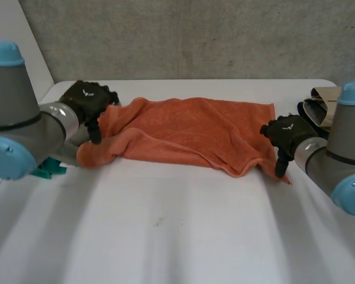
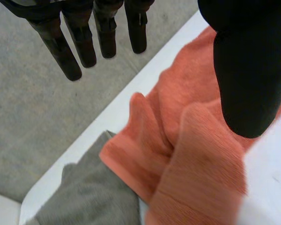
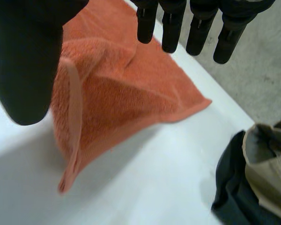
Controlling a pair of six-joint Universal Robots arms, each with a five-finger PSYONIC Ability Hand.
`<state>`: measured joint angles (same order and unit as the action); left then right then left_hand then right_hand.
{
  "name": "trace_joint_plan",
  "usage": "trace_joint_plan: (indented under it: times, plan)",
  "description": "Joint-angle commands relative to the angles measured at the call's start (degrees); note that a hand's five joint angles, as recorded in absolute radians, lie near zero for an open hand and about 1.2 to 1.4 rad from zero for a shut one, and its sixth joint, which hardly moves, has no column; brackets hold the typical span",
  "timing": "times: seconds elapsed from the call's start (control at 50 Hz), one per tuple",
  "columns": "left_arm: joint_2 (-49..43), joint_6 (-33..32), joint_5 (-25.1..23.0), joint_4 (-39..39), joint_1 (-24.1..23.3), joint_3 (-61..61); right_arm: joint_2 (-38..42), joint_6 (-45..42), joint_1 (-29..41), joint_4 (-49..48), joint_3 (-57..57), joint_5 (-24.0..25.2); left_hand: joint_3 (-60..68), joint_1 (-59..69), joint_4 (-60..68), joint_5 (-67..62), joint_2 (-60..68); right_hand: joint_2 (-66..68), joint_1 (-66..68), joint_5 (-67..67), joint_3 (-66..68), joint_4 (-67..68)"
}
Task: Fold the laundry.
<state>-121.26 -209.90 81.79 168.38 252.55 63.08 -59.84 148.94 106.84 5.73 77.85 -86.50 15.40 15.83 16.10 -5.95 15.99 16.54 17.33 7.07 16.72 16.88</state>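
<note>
Orange terry towel (image 1: 189, 133) is lying rumpled across the far half of the white table (image 1: 177, 236). Left robot hand (image 1: 87, 100) and right robot hand (image 1: 287, 135) are hovering wide open and empty at its left and right ends, seemingly readying corner grasps for folding.

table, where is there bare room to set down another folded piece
The near half of the table, in front of the orange towel, is bare. Crowded: a grey cloth lies by the left hand at the towel's end, and dark and beige clothes by the right hand.
</note>
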Motion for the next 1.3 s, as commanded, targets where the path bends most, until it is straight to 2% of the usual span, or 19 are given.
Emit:
trace_joint_plan:
  times: [0.02,0.1,0.16,0.26,0.4,0.48,0.52,0.54,0.62,0.68,0.82,0.9,0.92,0.94,1.06,1.14,1.22,1.24,1.3]
  plan:
    - [-13.64,0.37,-3.83,-8.32,0.31,-19.99,-0.45,1.26,-1.37,-0.01,4.07,0.9,18.17,17.74,17.48,-17.62,17.59,7.92,7.14,7.4,7.75,7.58]
    - [-21.73,0.02,-4.27,-14.65,0.04,-30.8,-0.45,4.25,-1.46,-2.03,5.82,0.81,28.09,27.67,27.4,-27.55,27.51,9.6,8.81,9.07,9.43,9.26]
    - [-27.62,-0.68,-3.66,-19.92,-0.04,-38.19,-0.62,6.97,-1.72,-4.58,7.23,0.28,29.29,28.87,28.6,-28.75,28.71,11.79,11.0,11.26,11.61,11.45]
    - [-33.25,-2.17,-0.24,-26.6,0.13,-45.57,-0.01,11.36,-2.34,-8.1,8.2,-0.16,16.87,16.44,16.18,-16.32,16.29,13.13,12.35,12.6,12.96,12.79]
    - [-33.87,-2.35,3.2,-26.7,0.13,-45.41,3.59,17.34,-2.34,-9.95,6.18,-0.16,11.63,11.2,10.94,-11.08,11.05,17.5,16.72,16.97,17.33,17.16]
    - [-33.17,-2.18,3.38,-26.79,0.22,-43.83,6.23,20.07,-1.81,-10.21,4.25,0.19,11.46,11.04,10.77,-10.91,10.88,25.57,24.78,25.04,25.4,25.23]
    - [-32.73,-2.18,3.64,-26.7,0.48,-42.78,7.2,20.6,-1.28,-10.12,3.19,0.02,11.46,11.03,10.77,-10.91,10.88,47.0,46.21,46.47,46.83,46.66]
    - [-32.64,-2.26,3.64,-26.62,0.66,-42.51,7.29,20.51,-1.11,-10.38,3.19,-0.24,11.63,11.2,10.93,-11.08,11.04,63.29,62.5,62.76,63.12,62.95]
    - [-32.29,-2.44,3.2,-26.44,1.19,-41.63,5.45,20.6,-1.11,-12.67,4.77,-0.95,15.16,14.73,14.46,-14.61,14.57,63.46,62.67,62.93,63.28,63.12]
    - [-32.02,-2.53,3.29,-26.79,1.19,-40.84,0.09,19.2,-2.16,-16.01,7.49,-0.69,19.19,18.76,18.5,-18.64,18.61,63.46,62.67,62.93,63.28,63.12]
    - [-31.23,-2.35,4.08,-27.58,1.63,-39.61,-8.26,9.8,-5.32,-17.33,11.36,0.28,20.19,19.77,19.5,-19.65,19.61,63.46,62.67,62.93,63.28,63.12]
    - [-31.15,-2.53,4.25,-27.41,1.8,-39.78,-10.73,6.02,-6.64,-16.28,12.15,1.24,41.35,40.93,40.66,-40.81,40.77,63.46,62.67,62.93,63.28,63.12]
    - [-30.88,-2.62,4.34,-27.58,1.63,-39.61,-11.34,4.97,-6.9,-15.84,11.98,1.51,56.55,56.13,55.86,-56.01,55.97,63.46,62.67,62.93,63.28,63.12]
    - [-30.53,-2.62,4.52,-27.76,1.54,-39.52,-11.69,4.35,-7.17,-15.49,11.89,1.77,63.53,63.11,62.84,-62.99,62.95,63.46,62.67,62.93,63.28,63.12]
    - [-24.65,-2.0,6.8,-31.0,1.8,-37.42,-14.42,-1.09,-8.84,-12.33,11.1,2.65,64.6,64.17,63.9,-64.05,64.01,63.46,62.67,62.93,63.28,63.12]
    - [-17.54,-2.09,5.49,-34.6,2.06,-28.47,-15.74,-9.35,-9.98,-6.01,11.19,3.71,64.6,64.17,63.9,-64.05,64.01,63.46,62.67,62.93,63.28,63.12]
    - [-8.14,-5.33,1.72,-36.81,2.77,-13.98,-18.02,-21.56,-11.91,5.58,13.29,5.11,64.6,64.17,63.9,-64.05,64.01,63.46,62.67,62.93,63.28,63.12]
    - [-4.29,-8.56,-0.03,-36.46,2.94,-7.42,-19.24,-28.2,-13.4,11.79,15.21,5.72,64.6,64.17,63.9,-64.05,64.01,63.46,62.67,62.93,63.28,63.12]
    - [3.36,-16.82,-3.03,-34.97,2.94,5.24,-21.71,-38.76,-16.04,20.25,18.91,7.04,64.6,64.17,63.9,-64.05,64.01,63.46,62.67,62.93,63.28,63.12]
